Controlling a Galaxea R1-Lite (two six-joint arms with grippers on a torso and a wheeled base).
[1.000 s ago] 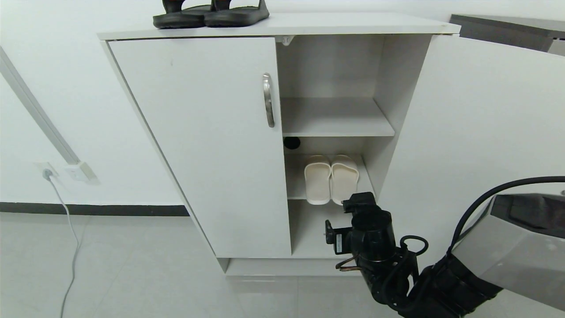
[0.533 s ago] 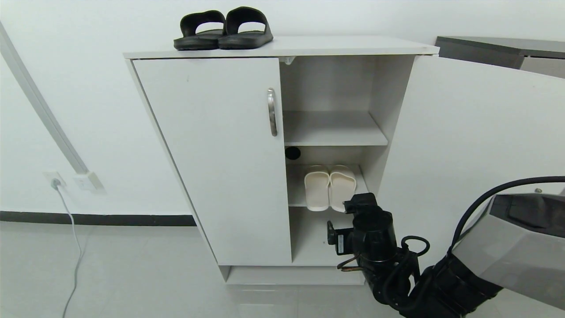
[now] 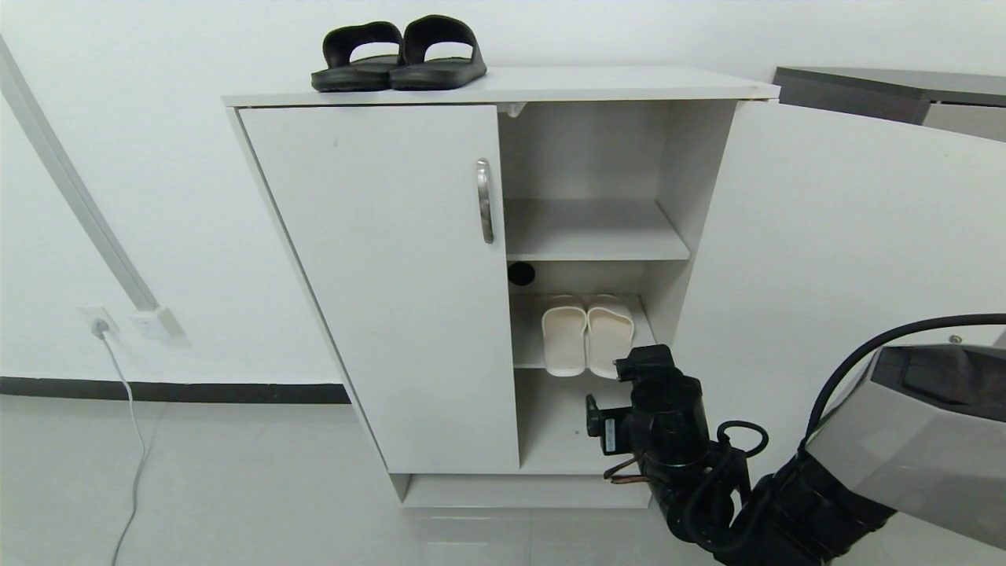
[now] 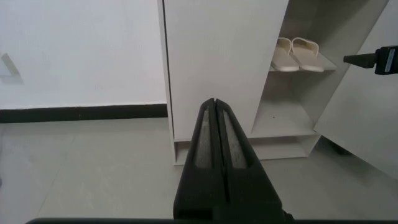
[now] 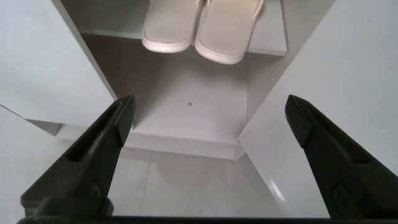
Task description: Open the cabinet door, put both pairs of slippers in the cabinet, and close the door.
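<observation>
The white cabinet (image 3: 597, 82) stands with its right door (image 3: 833, 259) swung open and its left door (image 3: 377, 275) closed. A black pair of slippers (image 3: 397, 59) sits on the cabinet top. A white pair of slippers (image 3: 587, 334) lies side by side on the middle shelf (image 5: 267, 43), also in both wrist views (image 4: 301, 53) (image 5: 202, 28). My right gripper (image 5: 209, 106) is open and empty, just in front of and below the white pair (image 3: 640, 362). My left gripper (image 4: 213, 106) is shut and empty, well back from the closed door.
A steel handle (image 3: 485, 200) runs down the closed door's edge. The open door stands close to my right arm's right side. A wall socket (image 3: 98, 326) with a cable (image 3: 130, 440) is at the left. Grey furniture (image 3: 888, 90) stands behind the door. Bare floor (image 3: 236, 487) lies left of the cabinet.
The head camera has shifted, bringing the cabinet top and the whole black pair into view. My right gripper stays in front of the lower shelves, open.
</observation>
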